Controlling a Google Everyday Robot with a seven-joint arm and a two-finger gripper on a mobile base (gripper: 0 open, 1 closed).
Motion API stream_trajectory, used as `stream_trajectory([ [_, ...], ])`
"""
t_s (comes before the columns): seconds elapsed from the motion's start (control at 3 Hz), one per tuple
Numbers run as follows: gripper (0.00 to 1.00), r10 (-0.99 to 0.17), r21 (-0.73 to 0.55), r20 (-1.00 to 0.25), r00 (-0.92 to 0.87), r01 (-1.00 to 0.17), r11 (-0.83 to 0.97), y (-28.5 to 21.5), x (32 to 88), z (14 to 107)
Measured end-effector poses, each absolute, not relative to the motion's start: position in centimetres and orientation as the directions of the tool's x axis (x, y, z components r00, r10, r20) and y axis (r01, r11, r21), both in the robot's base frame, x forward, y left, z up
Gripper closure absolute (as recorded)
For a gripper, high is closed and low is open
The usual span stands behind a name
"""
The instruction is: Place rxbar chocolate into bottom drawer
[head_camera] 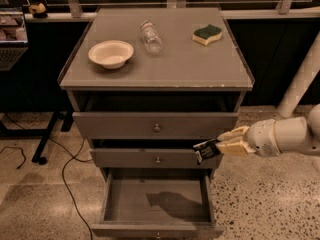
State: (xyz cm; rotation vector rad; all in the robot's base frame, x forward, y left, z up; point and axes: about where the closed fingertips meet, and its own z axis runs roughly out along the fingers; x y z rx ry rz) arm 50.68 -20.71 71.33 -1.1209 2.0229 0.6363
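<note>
A: Dim, warm overhead light. Cabinet top [170,59] brightest, background near black.
B: Gripper [221,148], right of the middle drawer [150,159], pinching the rxbar chocolate [206,150], catches light well. Dark shadow patch [170,202] on the bottom drawer [125,206] floor below.
</note>
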Motion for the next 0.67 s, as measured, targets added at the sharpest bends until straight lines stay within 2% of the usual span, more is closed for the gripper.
stream_trajectory([
  [0.33, 1.0, -0.51, 0.069, -0.783, -0.356, -0.864, 0.498, -20.4, 50.7, 70.9],
  [0.67, 1.0, -0.468, 0.119, -0.777, -0.42, -0.829, 0.547, -20.8, 49.6, 66.1],
])
